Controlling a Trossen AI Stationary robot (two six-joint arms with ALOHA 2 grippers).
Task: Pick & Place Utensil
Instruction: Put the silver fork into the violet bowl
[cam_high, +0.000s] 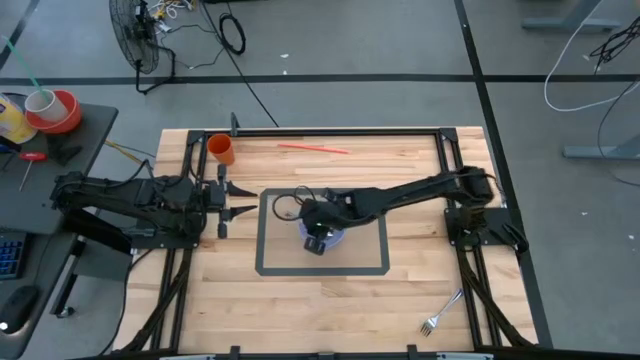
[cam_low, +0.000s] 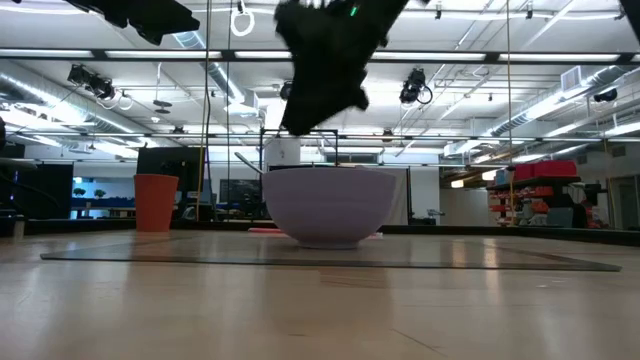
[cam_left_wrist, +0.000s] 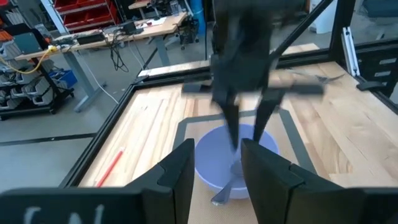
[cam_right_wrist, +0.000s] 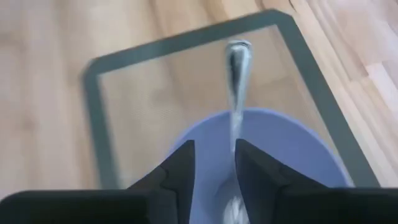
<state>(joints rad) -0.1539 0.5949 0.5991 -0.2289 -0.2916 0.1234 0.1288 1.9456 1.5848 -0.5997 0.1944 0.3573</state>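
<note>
A lavender bowl (cam_high: 338, 238) stands inside the dark rectangular frame (cam_high: 270, 268) at mid table. A metal spoon (cam_right_wrist: 235, 93) lies in the bowl, its shaft leaning on the rim and one end (cam_left_wrist: 221, 195) sticking out toward the left arm. My right gripper (cam_left_wrist: 246, 127) hangs open just above the bowl, pointing steeply down, one finger on either side of the spoon and clear of it. My left gripper (cam_high: 245, 200) waits open at the table's left, level, with nothing between its fingers. A fork (cam_high: 440, 312) lies flat near the front right corner.
An orange cup (cam_high: 221, 150) stands at the far left corner of the table. A red straw (cam_high: 312, 148) lies near the far edge. Bare wood lies in front of the frame and to its right.
</note>
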